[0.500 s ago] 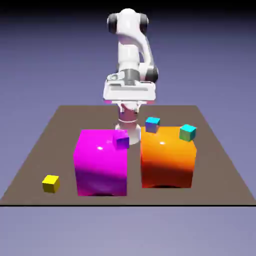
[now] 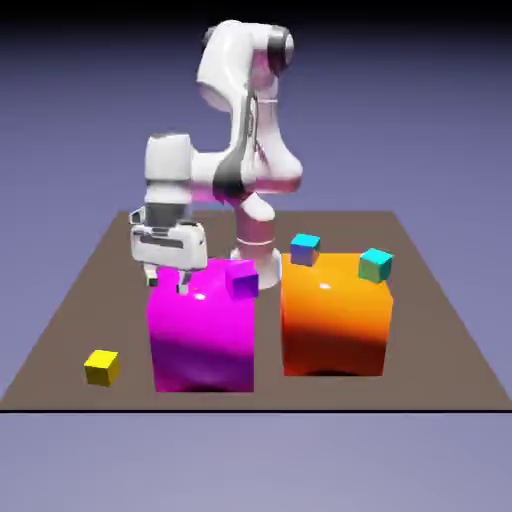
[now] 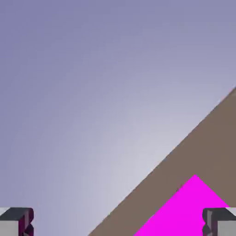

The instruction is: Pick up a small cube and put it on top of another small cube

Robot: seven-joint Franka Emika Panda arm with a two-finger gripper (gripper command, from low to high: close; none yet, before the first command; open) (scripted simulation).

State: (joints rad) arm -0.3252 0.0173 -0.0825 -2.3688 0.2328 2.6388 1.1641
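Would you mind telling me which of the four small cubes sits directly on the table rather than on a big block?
The small yellow cube, alone on the table at the exterior view's left. The purple cube rests on the magenta block; the blue cube and teal cube on the orange block.

Four small cubes (image 2: 101,367), two big blocks (image 2: 201,325)

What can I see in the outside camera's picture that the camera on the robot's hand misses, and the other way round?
Only the exterior view shows the white arm, the small yellow cube, the orange block, and the small purple, blue and teal cubes.

Only the hand view shows the open gripper close up, its finger tips wide apart with nothing between them.

Both show the magenta block, the brown table and the backdrop.
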